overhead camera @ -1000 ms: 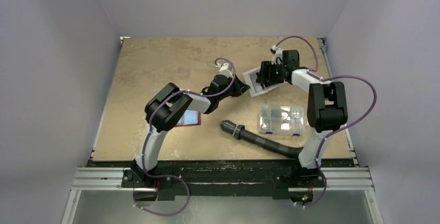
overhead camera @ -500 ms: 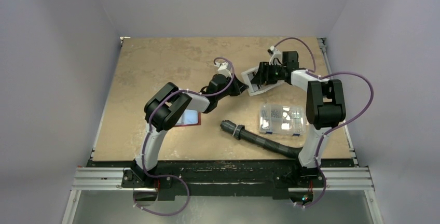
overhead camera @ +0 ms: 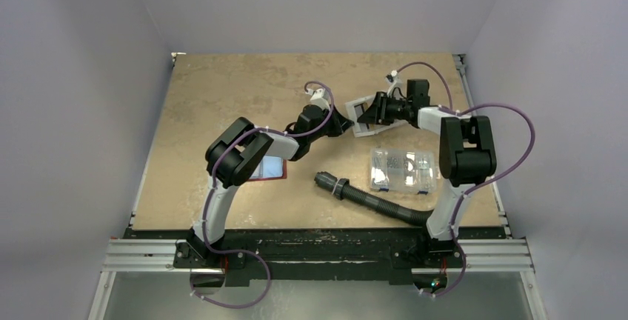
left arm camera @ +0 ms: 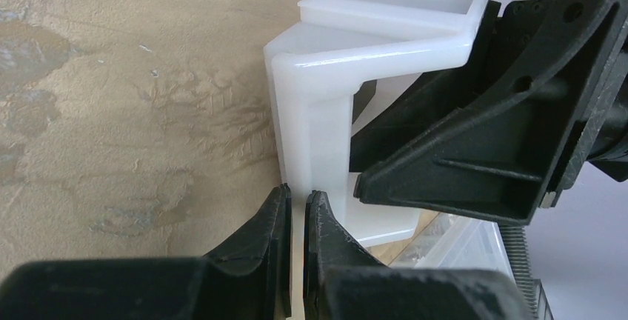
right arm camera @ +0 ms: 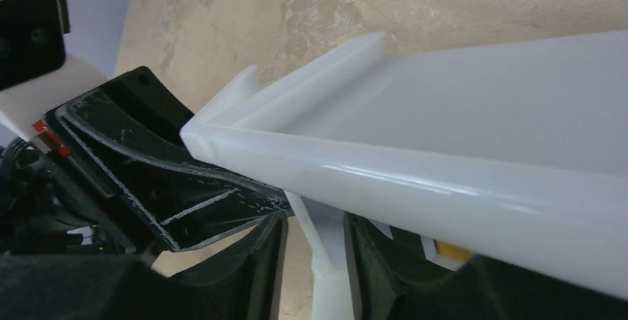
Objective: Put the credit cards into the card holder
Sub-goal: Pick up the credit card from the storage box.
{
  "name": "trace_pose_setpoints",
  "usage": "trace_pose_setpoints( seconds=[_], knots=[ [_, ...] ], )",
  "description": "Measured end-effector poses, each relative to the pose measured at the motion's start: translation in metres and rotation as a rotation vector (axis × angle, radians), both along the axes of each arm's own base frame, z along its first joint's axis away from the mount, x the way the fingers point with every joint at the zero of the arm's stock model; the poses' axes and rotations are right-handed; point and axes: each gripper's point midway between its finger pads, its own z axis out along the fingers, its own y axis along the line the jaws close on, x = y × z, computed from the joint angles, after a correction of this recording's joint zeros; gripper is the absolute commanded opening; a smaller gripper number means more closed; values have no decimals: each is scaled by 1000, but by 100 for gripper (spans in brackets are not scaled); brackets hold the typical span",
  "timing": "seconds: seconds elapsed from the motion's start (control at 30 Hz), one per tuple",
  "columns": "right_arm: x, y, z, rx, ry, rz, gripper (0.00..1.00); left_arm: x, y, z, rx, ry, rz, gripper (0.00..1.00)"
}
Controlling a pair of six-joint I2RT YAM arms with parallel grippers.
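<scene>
Two claws on one white tray: left claw pinched tight on thin wall, right claw half-open, straddling rib, not clamped that I see. Risk: opposed pulls twist tray, wall slips free, anything inside spills. Red wallet, blue card showing on it, lies well apart, half under left elbow. Tray contents hidden from me; other cards unseen.

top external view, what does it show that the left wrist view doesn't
Only top external: the red card holder with a blue card lying in it, partly hidden under the left arm, plus both arms whole.
Only left wrist: how the left pincer grips, shut on a thin wall of the white tray.
Both: the tray, the right pincer at it, the clear box, the black hose and the table.
</scene>
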Motion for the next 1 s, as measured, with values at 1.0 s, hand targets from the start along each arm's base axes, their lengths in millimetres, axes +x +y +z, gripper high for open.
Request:
trace_pose_setpoints(
  seconds=[1.0],
  knots=[
    [17,-17,-8,-161,-18,-76,85,-3,-7,-3,-22,42,-43,0]
  ],
)
